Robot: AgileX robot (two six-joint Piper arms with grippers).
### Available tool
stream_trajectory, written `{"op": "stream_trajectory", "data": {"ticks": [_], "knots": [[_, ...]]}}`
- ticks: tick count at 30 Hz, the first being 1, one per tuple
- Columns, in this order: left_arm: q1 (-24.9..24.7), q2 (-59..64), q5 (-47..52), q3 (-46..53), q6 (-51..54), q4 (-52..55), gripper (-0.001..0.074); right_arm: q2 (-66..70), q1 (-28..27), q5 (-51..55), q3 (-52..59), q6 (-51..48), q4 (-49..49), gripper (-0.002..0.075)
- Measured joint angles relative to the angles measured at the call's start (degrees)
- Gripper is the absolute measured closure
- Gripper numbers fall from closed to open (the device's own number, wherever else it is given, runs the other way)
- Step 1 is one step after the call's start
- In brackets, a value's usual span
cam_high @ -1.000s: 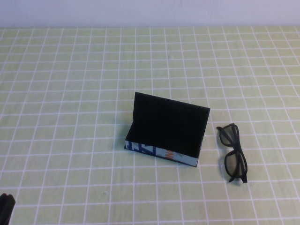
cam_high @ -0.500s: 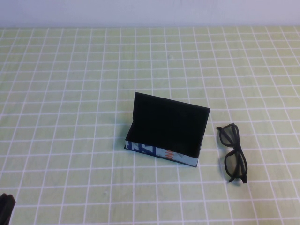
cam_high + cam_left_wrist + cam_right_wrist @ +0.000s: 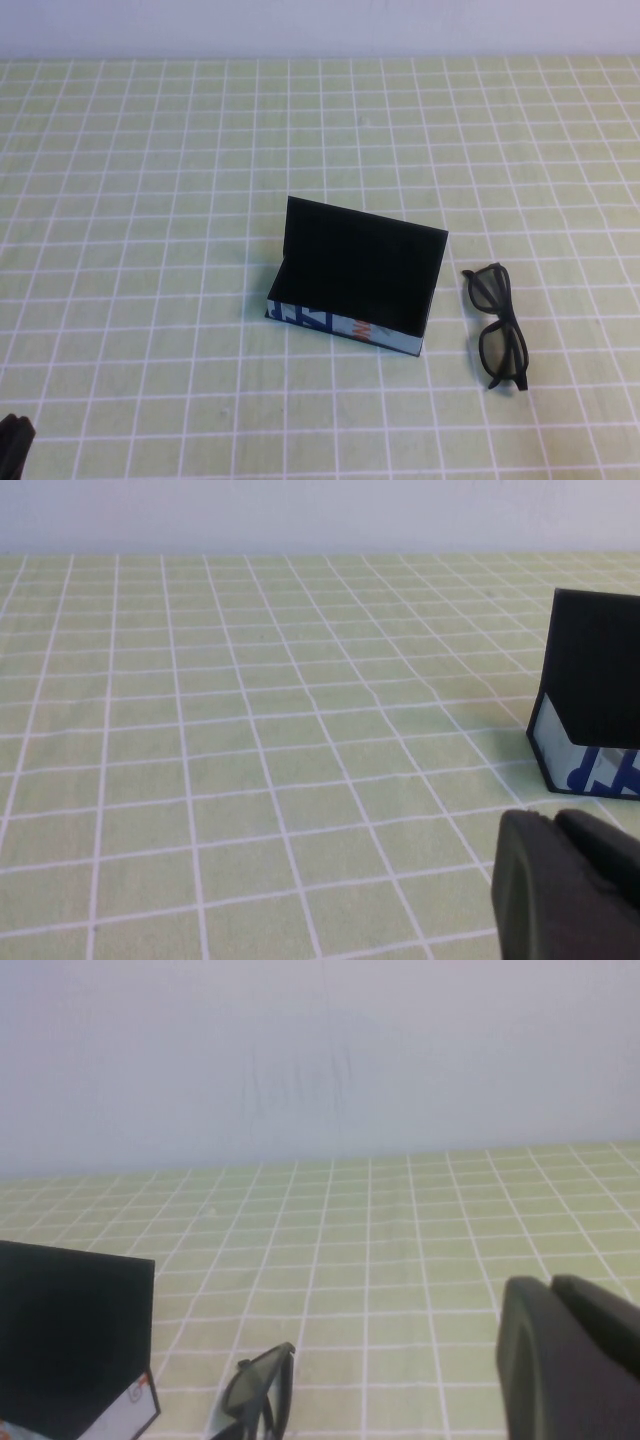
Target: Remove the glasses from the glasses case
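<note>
Glasses (image 3: 497, 325) already out, right of open case (image 3: 355, 280); left gripper (image 3: 14, 447) near-left, can't tell; right gripper (image 3: 570, 1360) closed, empty, just park.

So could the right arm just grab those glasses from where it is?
Probably yes. The glasses lie in the open on the checked cloth, to the right of the open glasses case, nothing over them. The right gripper, shut, hangs nearby; the left gripper sits at the near-left corner.
</note>
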Motion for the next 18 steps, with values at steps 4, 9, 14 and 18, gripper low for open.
{"op": "stream_trajectory", "data": {"ticks": [4,9,14,18], "knots": [[0.0,0.0,0.0,0.0,0.0,0.0,0.0739,0.0,0.0,0.5,0.0,0.0,0.0,0.0743],[0.0,0.0,0.0,0.0,0.0,0.0,0.0739,0.0,0.0,6.0,0.0,7.6,-8.4,0.0743],[0.0,0.0,0.1,0.0,0.0,0.0,0.0739,0.0,0.0,14.1,0.0,11.2,-12.7,0.0743],[0.0,0.0,0.1,0.0,0.0,0.0,0.0739,0.0,0.0,15.6,0.0,11.6,-12.7,0.0743]]}}
